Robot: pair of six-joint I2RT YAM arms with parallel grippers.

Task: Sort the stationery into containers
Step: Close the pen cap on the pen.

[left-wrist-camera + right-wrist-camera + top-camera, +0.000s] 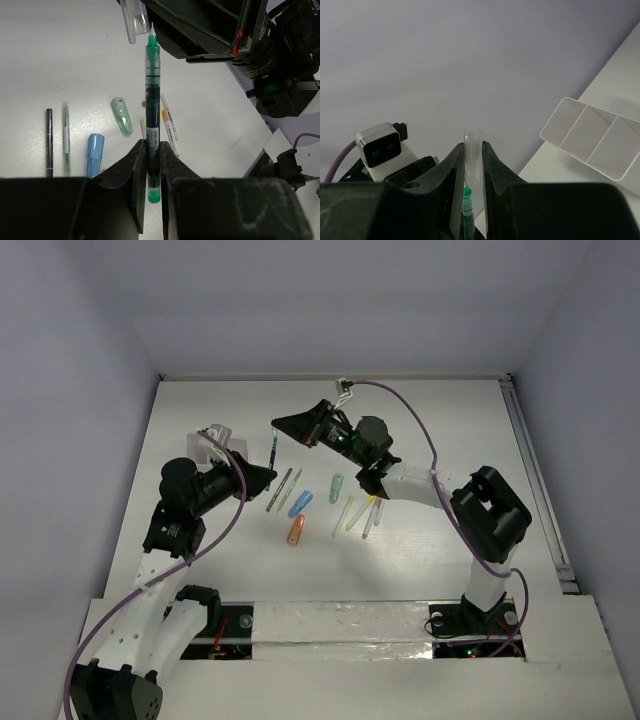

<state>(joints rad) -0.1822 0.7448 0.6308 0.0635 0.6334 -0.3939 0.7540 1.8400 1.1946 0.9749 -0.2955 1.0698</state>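
Note:
My left gripper (pixel 153 146) is shut on a green pen (pixel 152 90) near its back end and holds it above the table with the bare tip pointing away. My right gripper (pixel 472 148) is shut on a clear pen cap (pixel 473 155). In the left wrist view the cap (pixel 133 21) sits just left of the pen's tip, apart from it. From above, both grippers, left (pixel 267 476) and right (pixel 281 426), meet left of the table's middle. The white tray (pixel 592 138) has three compartments, and none holds anything that I can see.
Loose on the table lie a blue marker (pixel 300 503), an orange marker (pixel 296 530), a green marker (pixel 336 485), a dark pen (pixel 279 490) and thin white and yellow pens (pixel 368 515). The tray (pixel 213 439) is partly hidden behind the left arm.

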